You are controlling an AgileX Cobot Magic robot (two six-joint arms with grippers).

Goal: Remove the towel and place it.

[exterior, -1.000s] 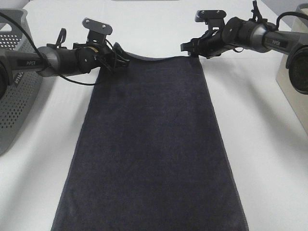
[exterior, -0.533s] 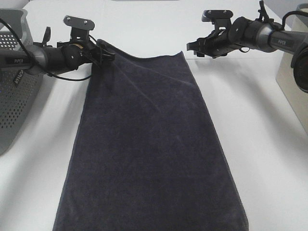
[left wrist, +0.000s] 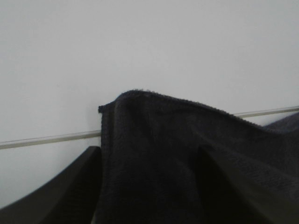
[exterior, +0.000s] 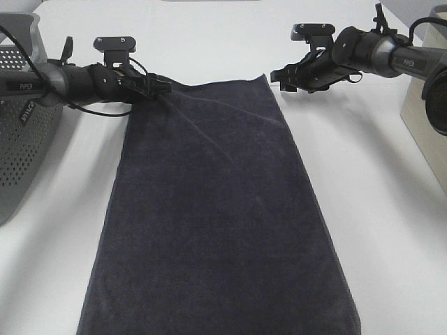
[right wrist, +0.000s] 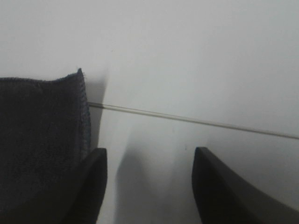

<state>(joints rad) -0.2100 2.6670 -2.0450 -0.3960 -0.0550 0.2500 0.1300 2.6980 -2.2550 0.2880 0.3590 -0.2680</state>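
The towel [exterior: 216, 209], a long dark charcoal cloth, lies spread flat down the middle of the white table. At its far left corner my left gripper [exterior: 162, 87] holds its fingers apart. In the left wrist view that corner of the towel [left wrist: 177, 154] humps up between the two fingers of the left gripper [left wrist: 148, 151]. My right gripper [exterior: 276, 75] hovers just beyond the far right corner, open. In the right wrist view the towel [right wrist: 42, 140] lies beside one finger, and nothing is between the fingers of the right gripper [right wrist: 150, 151].
A grey perforated basket [exterior: 21, 125] stands at the left edge of the table. A beige object [exterior: 426, 118] shows at the right edge. White tabletop [exterior: 377, 209] flanks the towel on both sides.
The left gripper swung left, dragging the far left corner, then came back right and lower. The towel's far edge now runs about level. The right gripper drew slightly away from the far right corner.
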